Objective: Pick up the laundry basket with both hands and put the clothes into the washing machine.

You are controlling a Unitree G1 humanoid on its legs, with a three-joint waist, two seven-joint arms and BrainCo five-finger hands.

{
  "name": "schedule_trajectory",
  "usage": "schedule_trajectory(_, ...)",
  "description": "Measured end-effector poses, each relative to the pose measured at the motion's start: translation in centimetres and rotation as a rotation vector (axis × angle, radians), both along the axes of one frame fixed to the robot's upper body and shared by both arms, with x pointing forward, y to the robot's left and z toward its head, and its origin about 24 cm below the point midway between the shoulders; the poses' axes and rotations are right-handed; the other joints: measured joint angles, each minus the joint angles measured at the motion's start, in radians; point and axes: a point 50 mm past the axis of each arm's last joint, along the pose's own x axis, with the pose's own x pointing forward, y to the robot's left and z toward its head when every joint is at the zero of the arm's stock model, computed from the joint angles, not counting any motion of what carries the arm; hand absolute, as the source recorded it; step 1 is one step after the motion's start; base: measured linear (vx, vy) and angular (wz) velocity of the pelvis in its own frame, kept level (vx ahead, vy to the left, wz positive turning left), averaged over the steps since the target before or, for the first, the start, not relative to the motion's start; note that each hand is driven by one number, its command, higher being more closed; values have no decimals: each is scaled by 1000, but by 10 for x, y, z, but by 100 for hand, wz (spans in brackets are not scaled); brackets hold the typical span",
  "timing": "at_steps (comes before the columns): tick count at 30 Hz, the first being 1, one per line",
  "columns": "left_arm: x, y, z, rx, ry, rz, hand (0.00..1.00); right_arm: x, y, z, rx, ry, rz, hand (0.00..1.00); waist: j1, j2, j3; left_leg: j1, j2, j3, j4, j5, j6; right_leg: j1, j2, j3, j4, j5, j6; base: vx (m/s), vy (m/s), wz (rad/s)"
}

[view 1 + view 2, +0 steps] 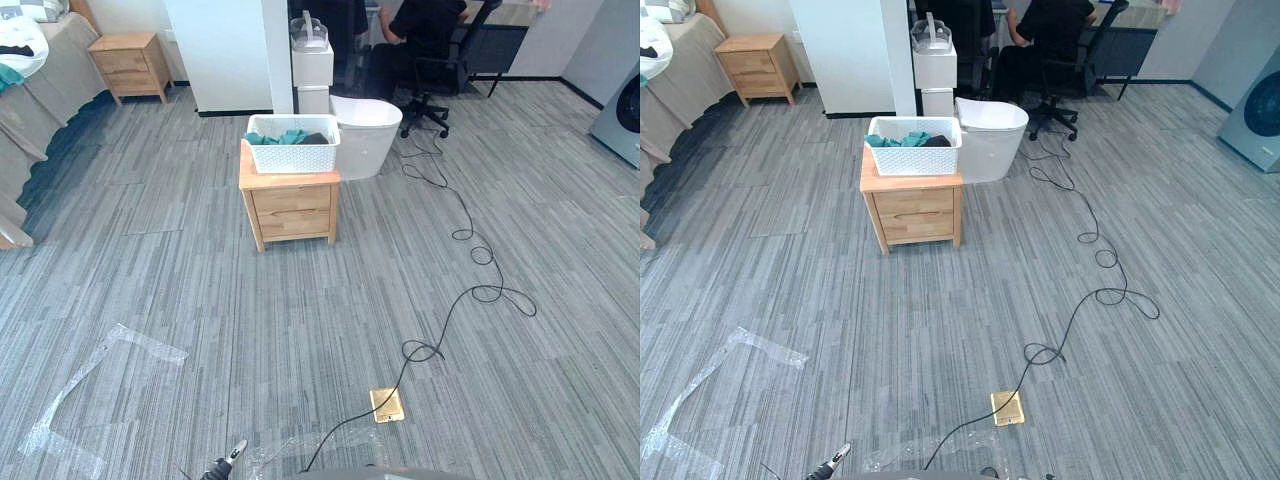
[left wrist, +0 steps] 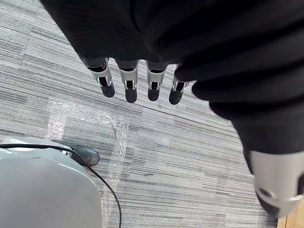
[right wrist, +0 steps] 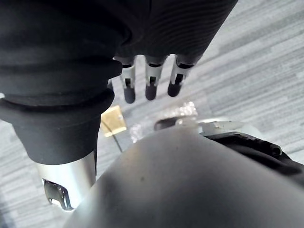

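The white laundry basket sits on a small wooden nightstand in the far middle of the room. It holds teal clothes and what may be a dark garment. At far right the washing machine is cut off at the edge. The left hand and right hand hang near, fingers straight and empty.

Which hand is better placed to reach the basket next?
Neither clearly: left hand and right hand both hang open over the floor, far from the basket on the nightstand. It sits slightly left of centre, so left, marginally.
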Motion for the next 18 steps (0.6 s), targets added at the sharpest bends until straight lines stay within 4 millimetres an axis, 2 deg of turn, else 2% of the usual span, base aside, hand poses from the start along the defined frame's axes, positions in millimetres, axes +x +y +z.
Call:
schedule_trajectory(1, 2, -1, 0, -1, -3, -4, 0, -1, -2, 0, 0, -6, -22, 0, -2, 6, 7, -4, -14, -11, 41, -34, 20, -28, -25, -18, 121, -55, 45, 45, 80, 35)
schedule_trajectory(2, 6, -2, 0, -5, -14, -14, 0, 5, -8, 3, -13, -36, -35, 0, 0, 12, 27, 5, -27, -25, 60, -55, 42, -117, -50, -28, 357, -89, 34, 34, 94, 34)
schedule_trajectory(3, 7, -3, 0, -5, -15, -15, 0, 9, -8, 4, -15, -58, -37, 0, -3, 16, 38, 16, -38, -30, 63, -61, 51, -185, -68, -36, 508, -87, 18, 45, 90, 35)
schedule_trajectory(4, 6, -2, 1, -1, -12, -24, 0, 18, -6, 7, -9, -104, -44, 0, -19, 8, 65, 58, -57, -46, 67, -78, 79, -282, -99, -40, 739, -83, -11, 170, 84, 41)
schedule_trajectory(5, 4, 1, 1, 5, -4, -23, 0, 22, -4, 7, 0, -124, -51, 0, -26, -6, 86, 109, -61, -52, 70, -94, 101, -322, -97, -47, 835, -114, -12, 228, 72, 32)
schedule_trajectory(6, 3, 2, 1, 6, -2, -18, 0, 22, -3, 7, 5, -123, -52, 0, -23, -11, 87, 127, -60, -53, 69, -105, 101, -343, -87, -56, 844, -127, -19, 267, 68, 14)
schedule_trajectory(8, 6, 4, 2, 10, -10, -15, 0, 19, 0, 6, 21, -126, -68, 0, -32, -18, 91, 152, -49, -72, 73, -138, 103, -387, -46, -111, 736, -139, -17, 242, 62, 21)
schedule_trajectory(9, 14, 4, 3, 12, -29, -23, 0, 17, 2, 6, 30, -126, -100, 0, -53, -19, 93, 154, -38, -101, 75, -158, 102, -396, -24, -164, 543, -118, -12, 379, 42, 69)
schedule_trajectory(10, 26, 3, 5, 11, -59, -33, 0, 13, 5, 4, 42, -113, -133, 0, -64, -28, 99, 173, -37, -136, 57, -169, 100, -390, -9, -210, 299, -36, -12, 570, 14, 78)
schedule_trajectory(11, 33, 2, 6, 10, -78, -39, 0, 10, 7, 3, 49, -105, -155, 0, -68, -30, 107, 197, -39, -151, 36, -175, 91, -379, -1, -220, 191, 8, -12, 659, -42, 77)
schedule_trajectory(12, 43, 1, 8, 7, -108, -46, 0, 3, 11, 1, 64, -79, -193, 0, -69, -53, 127, 238, -39, -178, 9, -184, 71, -373, 14, -206, 72, 62, -7, 729, -106, 72)
schedule_trajectory(13, 46, -1, 9, -3, -121, -61, 0, -3, 15, -1, 79, -61, -233, 0, -78, -46, 137, 281, -6, -209, 13, -222, 59, -370, 37, -172, 91, 122, -54, 639, -119, 76)
schedule_trajectory(14, 44, -3, 8, -8, -115, -70, 0, -11, 12, -1, 76, -43, -262, 0, -85, -27, 131, 293, 25, -223, 26, -240, 35, -367, 60, -172, 119, 146, -83, 751, -122, 82)
schedule_trajectory(15, 42, -6, 7, -20, -117, -64, 0, -18, 14, -2, 82, -25, -299, 0, -90, -26, 123, 284, 46, -230, 119, -253, 11, -363, 73, -179, 175, 195, -163, 846, -132, 60)
schedule_trajectory(16, 51, -13, 9, -41, -148, -59, 0, -20, 12, -2, 85, -25, -340, 0, -85, -5, 130, 242, 71, -208, 283, -249, -33, -337, 96, -202, 223, 148, -199, 1022, -168, 45)
schedule_trajectory(17, 53, -15, 9, -51, -163, -35, 0, -18, 9, -1, 78, -35, -352, 0, -81, 7, 136, 188, 76, -185, 448, -204, -104, -290, 115, -213, 225, 109, -206, 834, -161, 15)
schedule_trajectory(18, 55, -18, 10, -61, -176, -6, 0, -15, 3, 1, 63, -56, -352, 0, -81, 21, 139, 118, 87, -162, 648, -102, -161, -229, 137, -213, 203, 76, -204, 812, -121, -8)
